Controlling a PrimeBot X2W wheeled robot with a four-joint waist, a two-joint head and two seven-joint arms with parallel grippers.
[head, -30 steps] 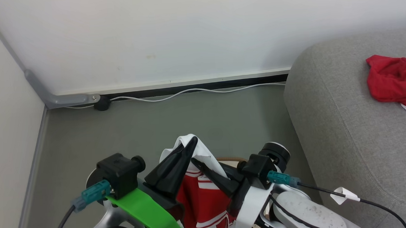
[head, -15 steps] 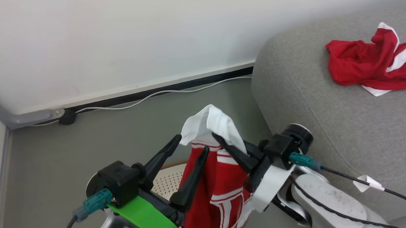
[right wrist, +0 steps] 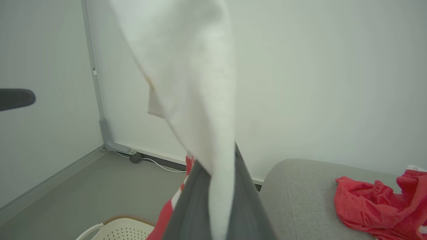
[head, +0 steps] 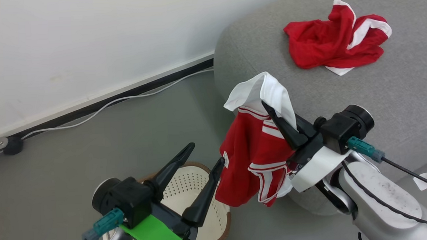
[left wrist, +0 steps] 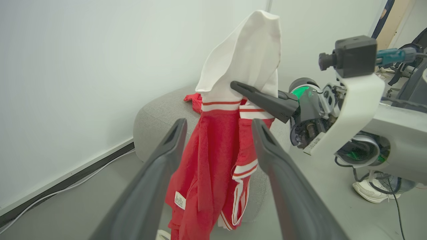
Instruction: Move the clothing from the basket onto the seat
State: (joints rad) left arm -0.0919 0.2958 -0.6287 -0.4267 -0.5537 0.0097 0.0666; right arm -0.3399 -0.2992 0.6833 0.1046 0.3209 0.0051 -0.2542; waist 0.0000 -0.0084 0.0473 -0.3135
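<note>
Released by the left gripper (head: 206,152), whose fingers now stand wide apart near the basket (head: 184,184), the clothing (head: 252,150) hangs from the right gripper (head: 266,105), which is clamped on its white panel, beside the seat (head: 342,92). It droops in bright red folds with striped white trim and a small label.

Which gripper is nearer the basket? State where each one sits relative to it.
Left. The left gripper hangs open over the basket. The right gripper, shut on the clothing, is off to the basket's right, beside the seat.
</note>
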